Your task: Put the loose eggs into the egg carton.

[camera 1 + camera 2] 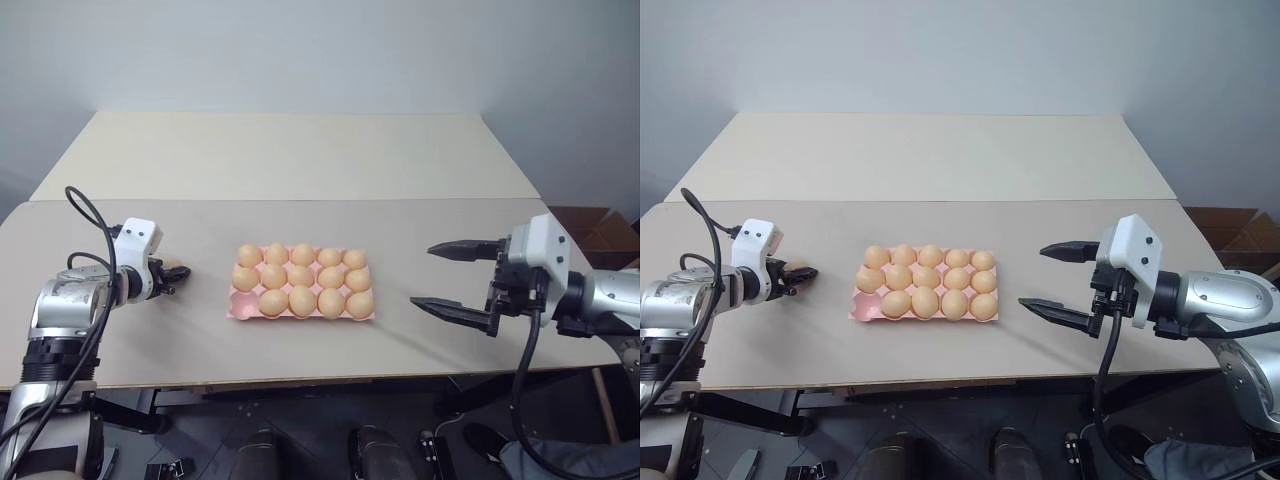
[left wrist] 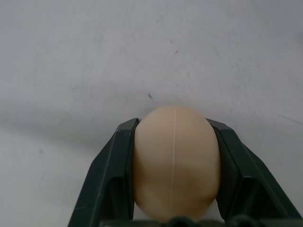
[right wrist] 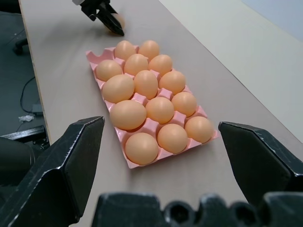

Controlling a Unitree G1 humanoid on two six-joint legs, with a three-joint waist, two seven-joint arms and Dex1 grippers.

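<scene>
beige table (image 1: 300, 165) – pink egg carton (image 1: 238, 306) lies mid-front on it, cups holding tan eggs (image 1: 302, 300).

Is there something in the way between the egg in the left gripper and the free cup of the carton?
Nothing visible. The left gripper holds the egg left of the egg carton, with bare table between them. The empty cup is in the carton's near-left corner, the side facing this gripper.

A beige table (image 1: 400, 230) is being backed by a second, paler table (image 1: 300, 150) pushed against it. A plain grey wall (image 1: 300, 50) is being lit evenly behind them. Cardboard boxes (image 1: 600, 230) are being kept on the dark floor (image 1: 300, 420).
</scene>
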